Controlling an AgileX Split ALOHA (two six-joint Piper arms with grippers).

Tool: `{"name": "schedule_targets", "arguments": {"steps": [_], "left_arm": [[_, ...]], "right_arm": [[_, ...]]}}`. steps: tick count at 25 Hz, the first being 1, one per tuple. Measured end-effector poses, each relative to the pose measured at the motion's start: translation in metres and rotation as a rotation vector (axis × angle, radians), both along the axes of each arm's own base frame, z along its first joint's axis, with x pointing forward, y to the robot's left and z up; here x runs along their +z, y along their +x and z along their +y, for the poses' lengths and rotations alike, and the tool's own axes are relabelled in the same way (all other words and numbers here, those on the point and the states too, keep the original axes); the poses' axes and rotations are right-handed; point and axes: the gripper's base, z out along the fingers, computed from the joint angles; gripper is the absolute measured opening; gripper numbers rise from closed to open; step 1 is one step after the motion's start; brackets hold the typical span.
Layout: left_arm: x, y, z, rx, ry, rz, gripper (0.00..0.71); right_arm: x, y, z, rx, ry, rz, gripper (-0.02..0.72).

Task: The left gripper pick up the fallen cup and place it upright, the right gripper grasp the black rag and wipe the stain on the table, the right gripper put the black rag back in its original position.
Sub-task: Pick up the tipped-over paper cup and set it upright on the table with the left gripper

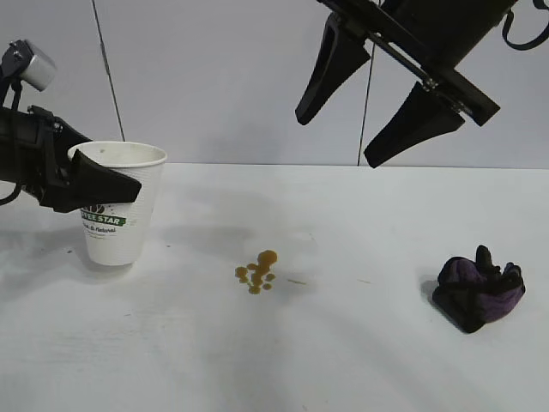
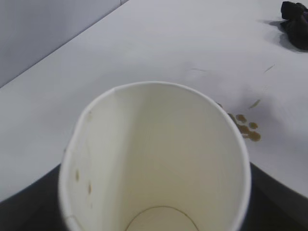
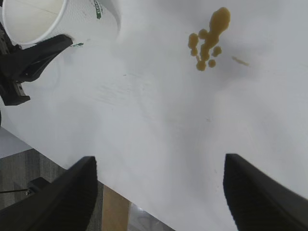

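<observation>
The white cup [image 1: 120,215] with the green logo stands upright on the table [image 1: 343,352] at the left. My left gripper [image 1: 120,178] is shut on the cup near its rim, one finger in front and one behind; the left wrist view looks down into the empty cup [image 2: 159,159]. The amber stain [image 1: 257,273] lies mid-table, apart from the cup, and shows in the right wrist view [image 3: 208,41]. The black rag [image 1: 479,287] lies bunched at the right. My right gripper [image 1: 336,139] hangs open and empty high above the table, between stain and rag.
A grey wall stands behind the table. The right wrist view shows the table's edge with floor beyond it [image 3: 113,204]. The rag also shows far off in the left wrist view [image 2: 296,19].
</observation>
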Motion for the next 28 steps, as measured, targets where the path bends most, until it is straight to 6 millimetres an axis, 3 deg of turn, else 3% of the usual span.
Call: {"name": "schedule_targets", "arguments": {"steps": [9, 16, 23, 28], "left_arm": [[0.003, -0.003, -0.005, -0.089, -0.026, -0.066, 0.530], [-0.020, -0.005, -0.010, -0.192, -0.066, -0.082, 0.530], [-0.023, -0.004, -0.009, -0.189, -0.026, -0.095, 0.530], [-0.024, -0.002, -0.007, -0.173, 0.001, -0.091, 0.592]], "right_arm": [[0.000, 0.000, 0.000, 0.002, 0.000, -0.001, 0.503], [0.000, 0.000, 0.000, 0.002, 0.000, -0.001, 0.503], [0.000, 0.000, 0.000, -0.001, 0.000, -0.006, 0.503], [0.000, 0.001, 0.000, -0.005, 0.001, -0.011, 0.503]]}}
